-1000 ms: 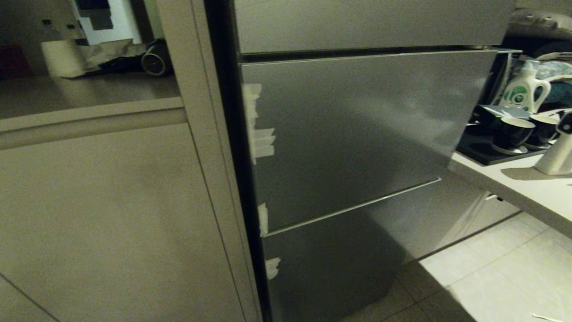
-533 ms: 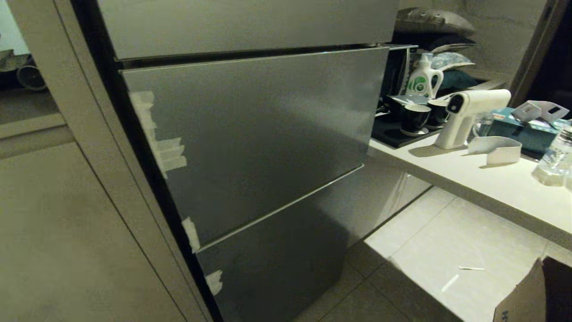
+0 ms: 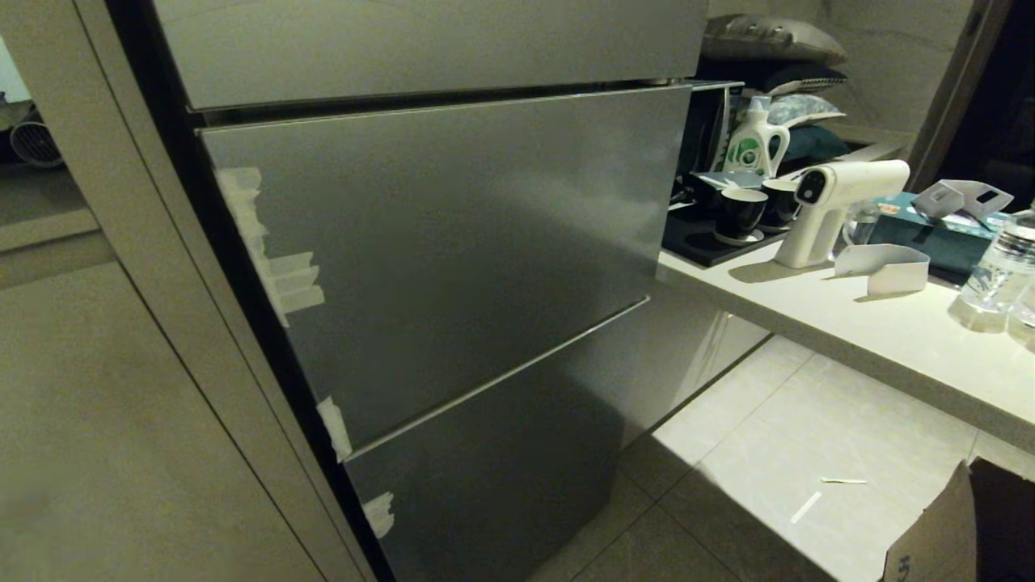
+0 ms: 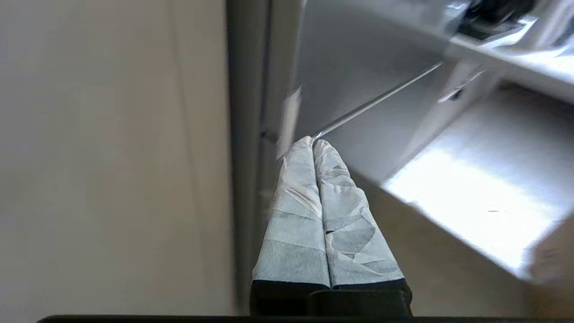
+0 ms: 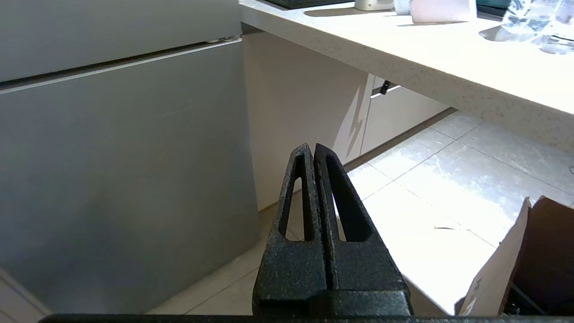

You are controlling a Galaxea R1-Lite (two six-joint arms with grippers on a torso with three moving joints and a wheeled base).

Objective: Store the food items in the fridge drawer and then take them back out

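My head view has swung right over the last second: the fridge [image 3: 437, 242] now fills the left and centre of the frame, all its grey fronts closed, and the table [image 3: 849, 315] with cups and bottles has come in at the right. So I'm squared up, but nothing is opened yet. The drawer and the food are hidden. My left gripper [image 4: 313, 142], closed and empty, points at the fridge's left edge. My right gripper [image 5: 312, 150], closed and empty, hangs over the floor [image 5: 448, 188].
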